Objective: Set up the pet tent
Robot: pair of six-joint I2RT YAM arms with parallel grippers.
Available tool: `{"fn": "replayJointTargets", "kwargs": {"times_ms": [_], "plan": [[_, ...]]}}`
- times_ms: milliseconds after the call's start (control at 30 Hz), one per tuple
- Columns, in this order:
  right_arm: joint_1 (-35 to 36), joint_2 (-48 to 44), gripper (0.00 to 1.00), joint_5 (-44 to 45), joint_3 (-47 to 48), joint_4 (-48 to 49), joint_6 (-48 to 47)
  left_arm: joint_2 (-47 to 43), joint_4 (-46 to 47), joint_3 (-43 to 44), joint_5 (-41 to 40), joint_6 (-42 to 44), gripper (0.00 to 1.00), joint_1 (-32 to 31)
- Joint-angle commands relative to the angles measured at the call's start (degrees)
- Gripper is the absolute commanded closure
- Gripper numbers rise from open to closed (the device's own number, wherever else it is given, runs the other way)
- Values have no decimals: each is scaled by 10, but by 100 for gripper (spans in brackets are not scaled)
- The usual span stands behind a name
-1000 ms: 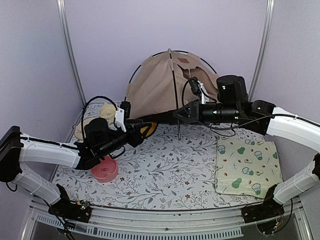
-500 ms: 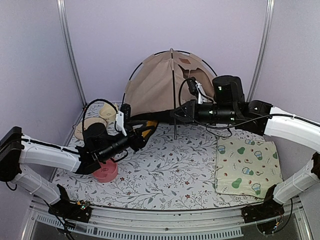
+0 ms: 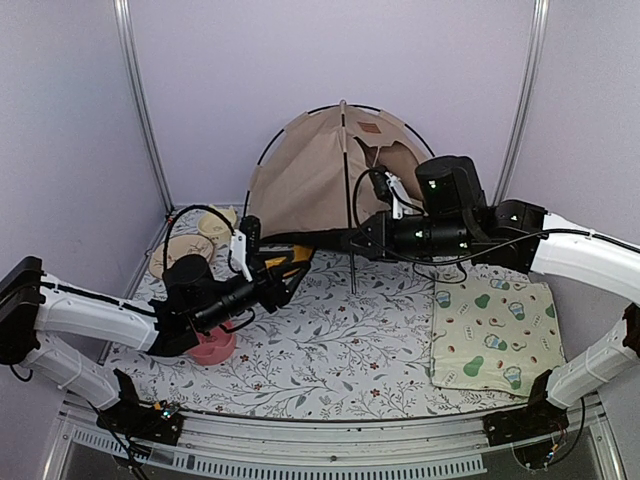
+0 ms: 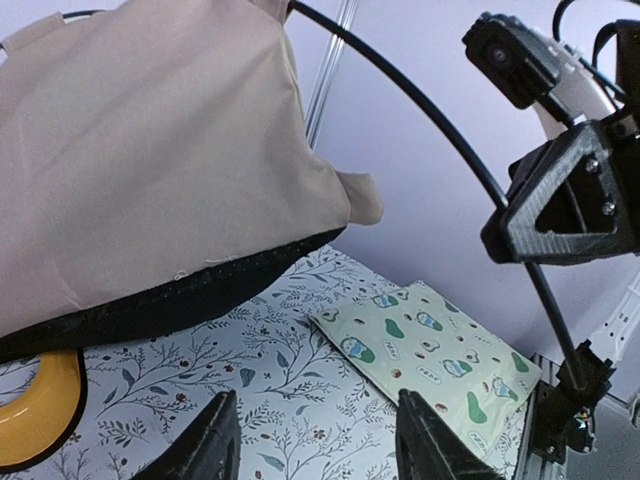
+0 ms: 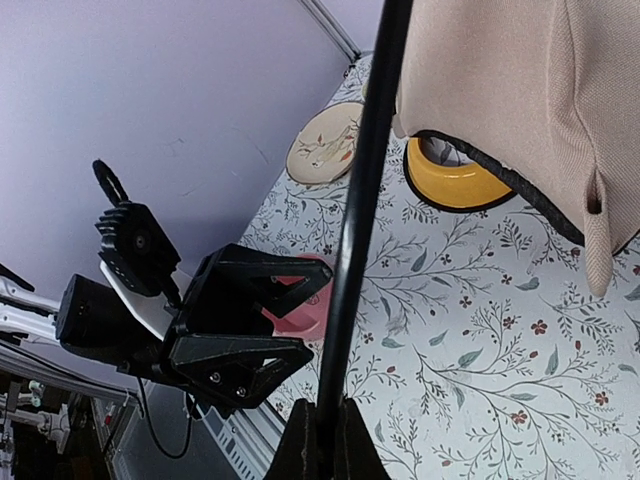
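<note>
The tan pet tent [image 3: 315,175] stands at the back centre, with black poles crossing at its top. My right gripper [image 3: 358,240] is shut on a black tent pole [image 3: 347,190] in front of the tent. The right wrist view shows the pole [image 5: 362,190] running up from between the shut fingers [image 5: 325,432], with tent fabric [image 5: 500,80] to the right. My left gripper [image 3: 290,272] is open and empty, raised at the tent's front left. In its wrist view [image 4: 320,440], the tent fabric [image 4: 150,170] hangs above the table and the pole [image 4: 440,140] arcs to the right.
A yellow feeder [image 3: 292,258] sits partly under the tent's front edge. A pink bowl [image 3: 213,347] lies under my left arm. Tan plates [image 3: 178,250] lie at the back left. A cream mat with green prints [image 3: 495,330] lies at the right. Floral cloth [image 3: 340,340] covers the table.
My left gripper has moved slightly toward the table's front edge. My right gripper has shifted slightly down and left with the pole.
</note>
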Motion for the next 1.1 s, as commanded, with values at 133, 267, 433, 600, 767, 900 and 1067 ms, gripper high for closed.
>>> {"fn": "replayJointTargets", "kwargs": {"times_ms": [133,267,433,600,767,900,1067], "plan": [[19,-28,100,32,-4,-2,-16,-30,-29,1,-8,23,46,-23],[26,-25,100,27,1,-16,-21,-27,-25,-2,-18,22,47,-33],[36,-15,100,31,11,-52,-30,-14,-6,-4,-31,21,50,-56],[39,-15,100,28,11,-74,-34,-2,6,-5,-37,22,51,-68],[40,-27,100,39,5,-96,-39,4,6,5,-45,36,51,-74],[40,-31,100,36,1,-100,-36,23,20,20,-47,44,51,-79],[40,-26,100,26,7,-101,-38,67,19,64,-44,52,53,-81]]}}
